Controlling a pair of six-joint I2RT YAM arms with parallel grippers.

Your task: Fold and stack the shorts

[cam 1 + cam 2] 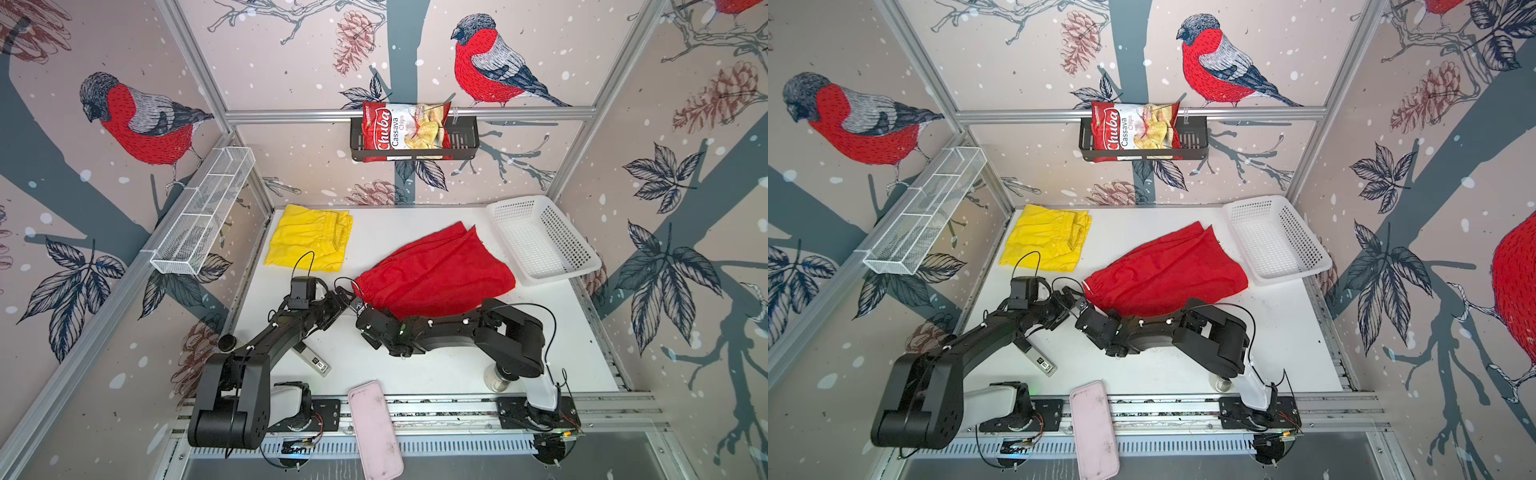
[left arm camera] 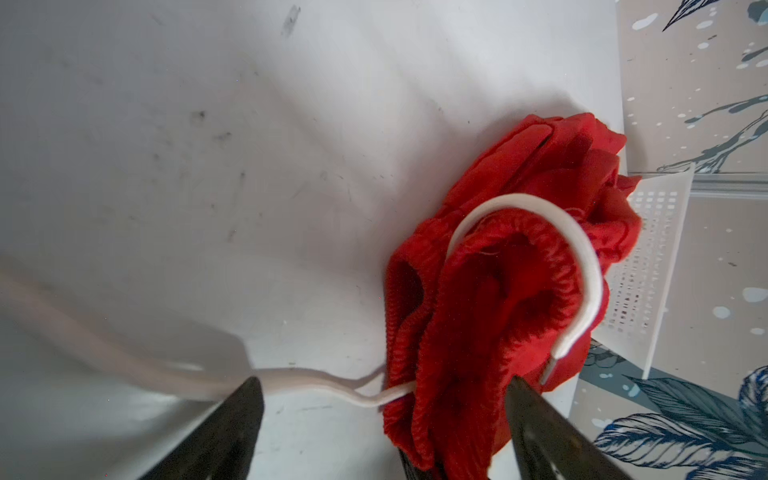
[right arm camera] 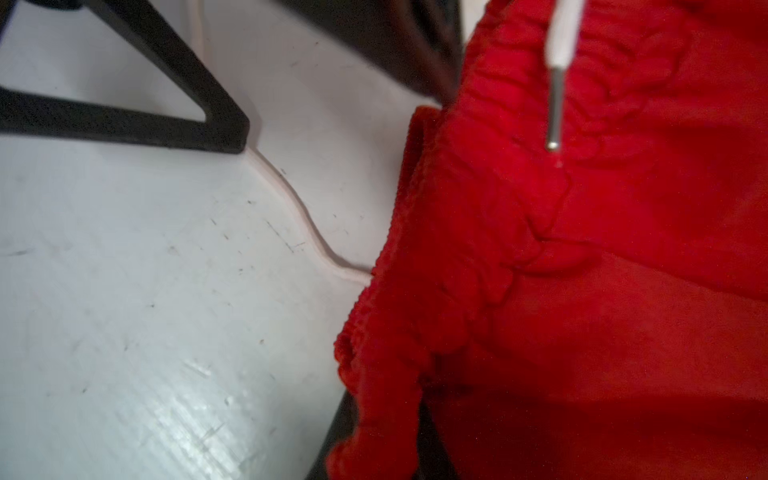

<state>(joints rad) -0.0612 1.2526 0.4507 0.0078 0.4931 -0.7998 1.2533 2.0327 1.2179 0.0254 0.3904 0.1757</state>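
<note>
- The left pincer (image 2: 383,380) stands wide apart and grips nothing. The bunched elastic waistband of the thin red mesh shorts (image 2: 498,291) sits between its two black fingers, against one of them.
- The other finger (image 3: 208,116) of the left pincer is down at the white flat worktop (image 3: 124,291), clear of the fabric. The white drawstring cord (image 3: 299,208) runs from the waistband across the bare surface to that fingertip.
- The cord's other end arches over the waistband (image 2: 582,266) and ends in a small metal tip.
- The right pincer (image 3: 378,449) is drawn nearly together on a ridge of the same waistband. The red cloth covers most of it, with dark finger edges showing on either side of the pinched fold.
- In both top views the two pincers (image 1: 343,293) (image 1: 358,305) meet at the waistband corner of the red shorts (image 1: 436,274) – the end nearest the arms. The rest of the garment lies spread and creased across the middle of the worktop (image 1: 436,365), its far hem near the white perforated plastic basket (image 1: 536,241).
- The bright yellow fabric shorts (image 1: 309,239) lie flat at the far left corner of the worktop – apart from the red pair, with neither pincer touching them.
</note>
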